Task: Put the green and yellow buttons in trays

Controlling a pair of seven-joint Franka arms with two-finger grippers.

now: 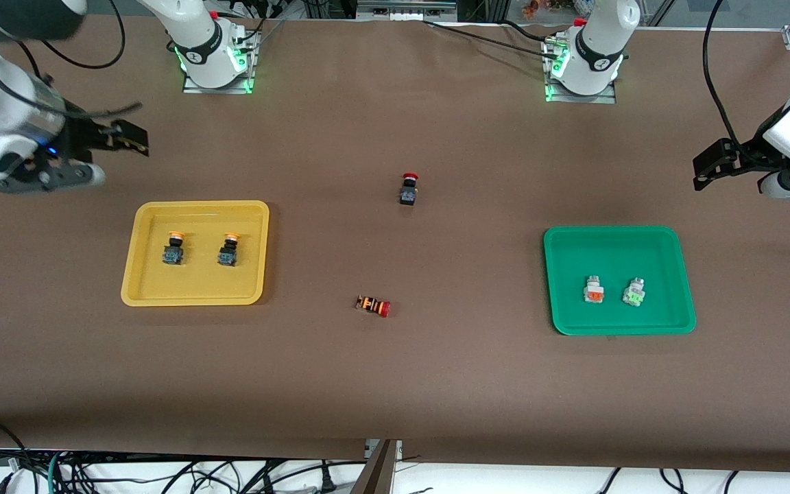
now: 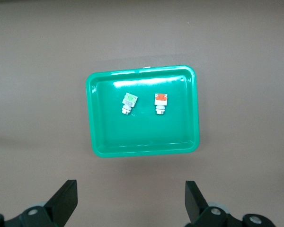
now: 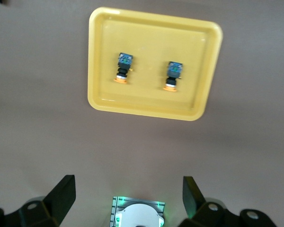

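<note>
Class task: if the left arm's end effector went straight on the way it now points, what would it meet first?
Probably bare table: the open left end effector points down beside the green tray, though depth is unclear.

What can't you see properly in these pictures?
- Right claw: the front view's edge cuts off most of its arm.
- Left claw: likewise, its arm runs off that view's edge.
- Both wrist views: the bottom edge cuts off each claw's body; only open fingers show.
- Markings on the two red-capped switches on the table: too small to read.
</note>
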